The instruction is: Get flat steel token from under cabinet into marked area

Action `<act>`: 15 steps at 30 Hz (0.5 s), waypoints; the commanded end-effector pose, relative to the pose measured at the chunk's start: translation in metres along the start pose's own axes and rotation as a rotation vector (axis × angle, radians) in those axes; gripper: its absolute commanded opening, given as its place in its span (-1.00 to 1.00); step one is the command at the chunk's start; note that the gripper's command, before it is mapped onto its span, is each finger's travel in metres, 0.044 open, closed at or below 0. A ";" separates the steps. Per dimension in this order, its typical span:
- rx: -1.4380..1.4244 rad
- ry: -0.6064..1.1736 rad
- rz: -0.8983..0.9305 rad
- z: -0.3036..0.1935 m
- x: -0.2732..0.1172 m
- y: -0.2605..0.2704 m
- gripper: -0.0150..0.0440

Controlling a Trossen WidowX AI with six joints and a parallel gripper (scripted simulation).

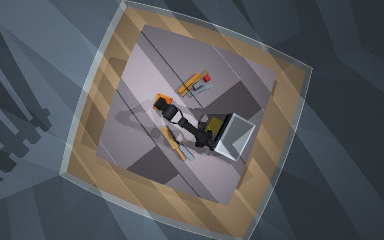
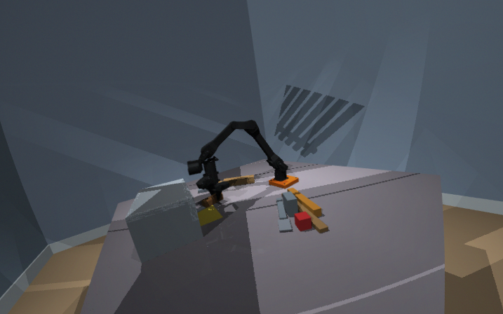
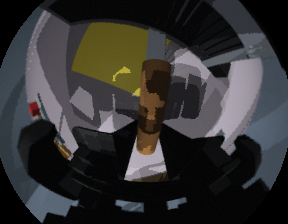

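Note:
My gripper (image 2: 217, 193) (image 3: 148, 123) is shut on the brown round handle (image 2: 209, 200) (image 3: 154, 100) of a tool, low over the table in front of the cabinet (image 1: 235, 137) (image 2: 163, 228). The tool's flat grey shaft (image 3: 156, 44) points at the cabinet's dark front and passes over or along the right part of the yellow marked area (image 1: 216, 124) (image 2: 208, 215) (image 3: 107, 50). Its far end is hidden at the cabinet's lower edge; I cannot tell how far under it reaches. The steel token cannot be made out in any view.
A red cube (image 1: 206, 77) (image 2: 302, 221), a grey block (image 1: 197, 85) (image 2: 290, 203), wooden bars and a flat grey tool (image 1: 200, 90) lie on one side. On the other side lie a wooden piece (image 1: 170, 137) and a grey bar (image 1: 186, 152). Shadows cross the table.

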State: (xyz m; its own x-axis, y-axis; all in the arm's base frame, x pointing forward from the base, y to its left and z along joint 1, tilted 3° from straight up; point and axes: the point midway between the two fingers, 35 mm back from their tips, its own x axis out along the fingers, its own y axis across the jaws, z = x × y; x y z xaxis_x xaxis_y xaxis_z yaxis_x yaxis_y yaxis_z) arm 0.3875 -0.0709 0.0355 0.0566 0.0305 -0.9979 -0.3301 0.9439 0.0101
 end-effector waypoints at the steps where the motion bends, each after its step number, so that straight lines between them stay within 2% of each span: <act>1: -0.006 -0.001 0.003 0.001 0.001 0.008 -0.49; 15: -0.006 -0.001 0.004 0.001 0.001 0.023 -0.49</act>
State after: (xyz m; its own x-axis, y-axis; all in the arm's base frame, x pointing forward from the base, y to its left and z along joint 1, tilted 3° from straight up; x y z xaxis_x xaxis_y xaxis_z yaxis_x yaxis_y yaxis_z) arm 0.3823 -0.0550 0.0355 0.0575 0.0263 -0.9980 -0.3308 0.9437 0.0058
